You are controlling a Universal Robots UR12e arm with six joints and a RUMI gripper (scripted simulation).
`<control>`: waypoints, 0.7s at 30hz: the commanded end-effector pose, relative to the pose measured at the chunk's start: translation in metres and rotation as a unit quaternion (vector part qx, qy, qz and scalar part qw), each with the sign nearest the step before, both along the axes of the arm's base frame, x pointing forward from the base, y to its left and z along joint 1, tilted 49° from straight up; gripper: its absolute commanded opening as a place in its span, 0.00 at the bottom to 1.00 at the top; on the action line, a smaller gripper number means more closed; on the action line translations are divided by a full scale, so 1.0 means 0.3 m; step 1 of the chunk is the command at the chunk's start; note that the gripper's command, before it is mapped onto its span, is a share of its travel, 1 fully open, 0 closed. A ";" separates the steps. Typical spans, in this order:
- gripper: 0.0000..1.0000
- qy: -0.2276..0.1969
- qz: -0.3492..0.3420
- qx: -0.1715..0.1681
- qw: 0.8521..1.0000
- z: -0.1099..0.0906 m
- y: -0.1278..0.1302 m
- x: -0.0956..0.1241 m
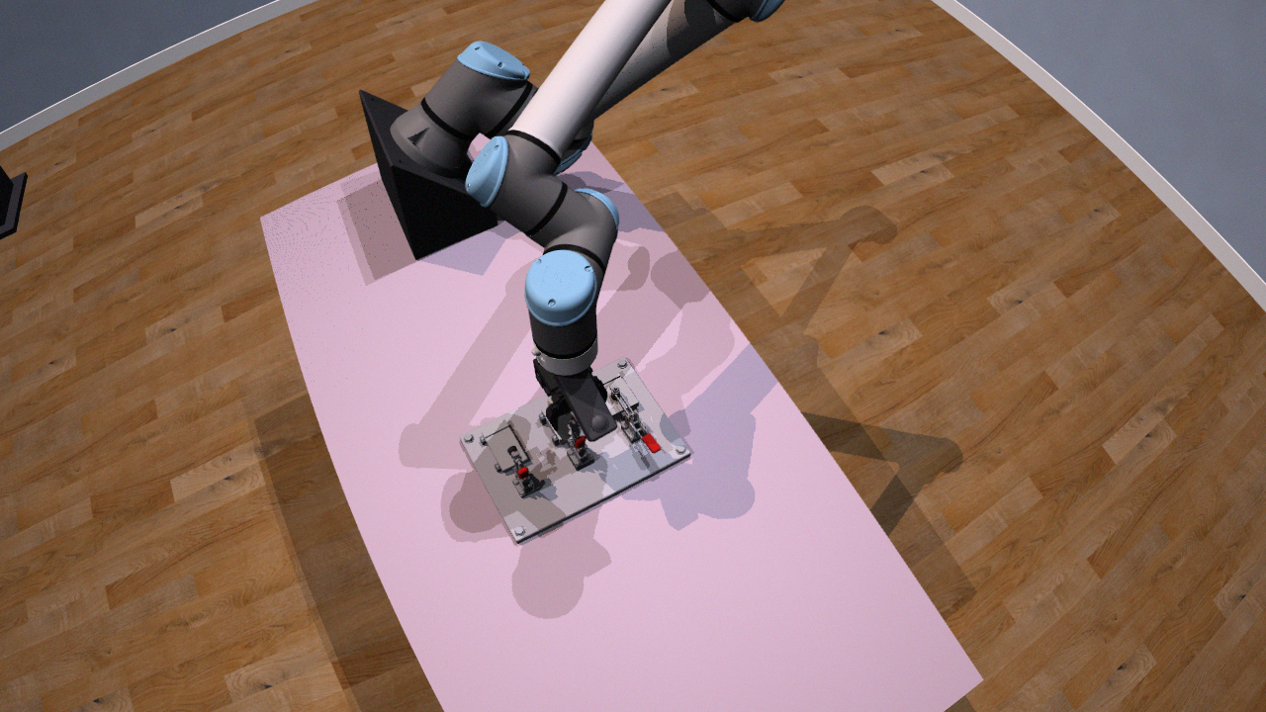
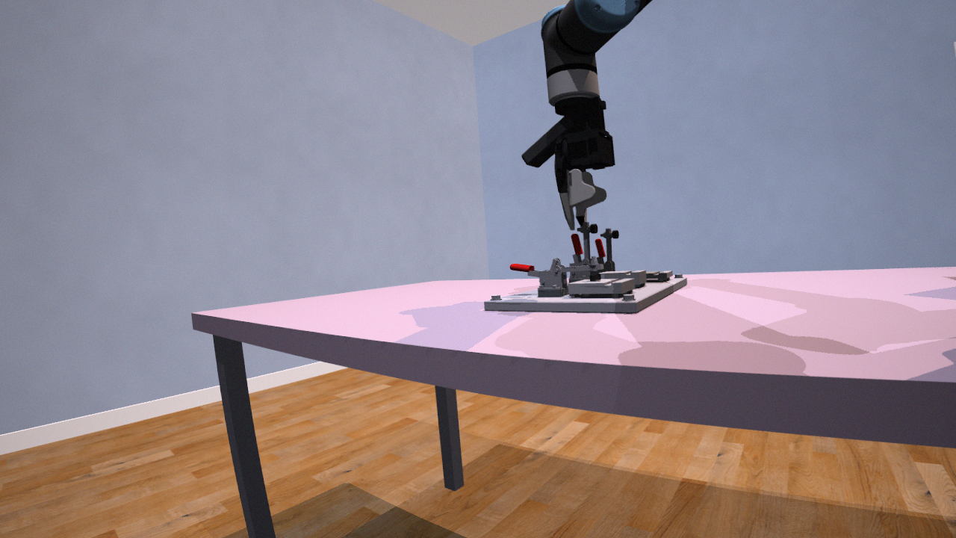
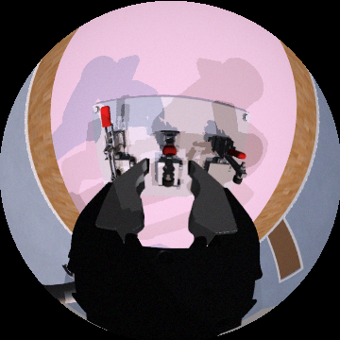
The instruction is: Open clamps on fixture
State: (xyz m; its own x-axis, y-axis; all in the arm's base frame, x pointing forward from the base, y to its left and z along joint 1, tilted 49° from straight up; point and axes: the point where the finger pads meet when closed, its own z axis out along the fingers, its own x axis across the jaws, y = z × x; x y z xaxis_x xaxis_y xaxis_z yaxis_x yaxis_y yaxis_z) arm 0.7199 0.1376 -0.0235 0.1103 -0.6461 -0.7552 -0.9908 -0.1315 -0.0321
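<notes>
The grey fixture plate [image 1: 567, 447] lies on the pink table with three red-handled toggle clamps. My gripper [image 2: 578, 224] hangs just above the middle clamp [image 3: 169, 161], with its fingers apart and nothing between them [image 3: 166, 167]. The middle clamp's red handle [image 2: 576, 243] stands upright, and so does the handle behind it [image 2: 599, 249]; both of their clamp arms are raised. The third clamp's handle [image 2: 521, 267] lies flat, pointing out over the plate's edge; it also shows in the wrist view [image 3: 106, 115]. Grey parts [image 2: 605, 284] sit on the plate.
The arm's black base [image 1: 415, 190] stands at the far end of the table. The fixture sits near the middle of the table top [image 1: 566, 495]. The plate has bolts at its corners [image 1: 517, 533].
</notes>
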 end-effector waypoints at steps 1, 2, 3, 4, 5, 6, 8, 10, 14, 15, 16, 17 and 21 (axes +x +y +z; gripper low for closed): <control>0.28 0.000 0.000 0.000 1.000 0.024 -0.030 0.006; 0.28 0.000 0.000 0.000 1.000 0.024 -0.030 0.006; 0.28 0.000 0.000 0.000 1.000 0.024 -0.030 0.006; 0.28 0.001 0.000 0.000 1.000 0.021 -0.029 0.003; 0.28 0.001 0.001 0.000 1.000 0.018 -0.026 0.000; 0.28 0.002 0.001 0.001 1.000 0.017 -0.024 -0.001; 0.28 0.002 0.001 0.001 1.000 0.016 -0.022 -0.003; 0.28 0.002 0.001 0.001 1.000 0.016 -0.022 -0.003; 0.28 0.003 0.001 0.001 1.000 0.015 -0.023 -0.003; 0.28 0.003 0.001 0.001 1.000 0.015 -0.023 -0.003; 0.28 0.003 0.001 0.001 1.000 0.015 -0.023 -0.003; 0.28 0.003 0.001 0.001 1.000 0.015 -0.024 -0.003; 0.28 0.003 0.001 0.001 1.000 0.015 -0.024 -0.003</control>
